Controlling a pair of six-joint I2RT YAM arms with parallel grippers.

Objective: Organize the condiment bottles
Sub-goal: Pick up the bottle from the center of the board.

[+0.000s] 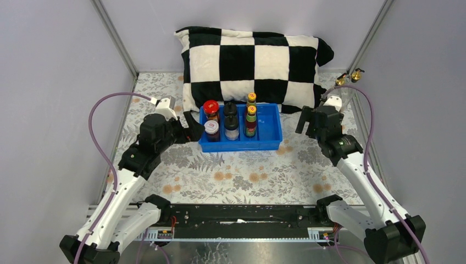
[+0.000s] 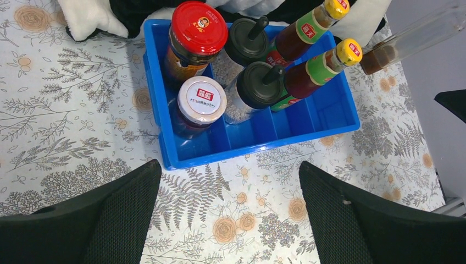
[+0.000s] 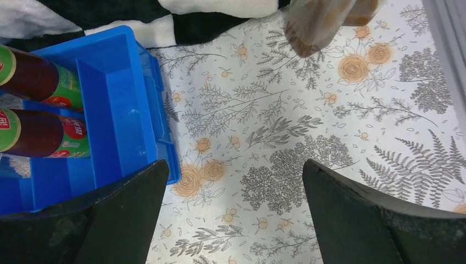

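Note:
The blue tray (image 1: 269, 144) holds six bottles in three rows. These are a red-lidded jar (image 1: 211, 108), a white-lidded jar (image 1: 211, 130), two black-capped jars (image 1: 231, 109) (image 1: 231, 125), and two yellow-capped sauce bottles (image 1: 251, 99) (image 1: 251, 117). Two gold-spouted glass bottles (image 1: 341, 80) (image 1: 357, 72) stand at the far right, outside the tray. My left gripper (image 1: 191, 129) is open and empty just left of the tray. My right gripper (image 1: 308, 122) is open and empty between the tray and the glass bottles (image 3: 321, 22).
A black-and-white checkered pillow (image 1: 253, 60) lies behind the tray, touching its back. The frame walls close in the sides and back. The tray's right column (image 3: 118, 99) is bare. Floral cloth (image 1: 242, 176) covers the table in front.

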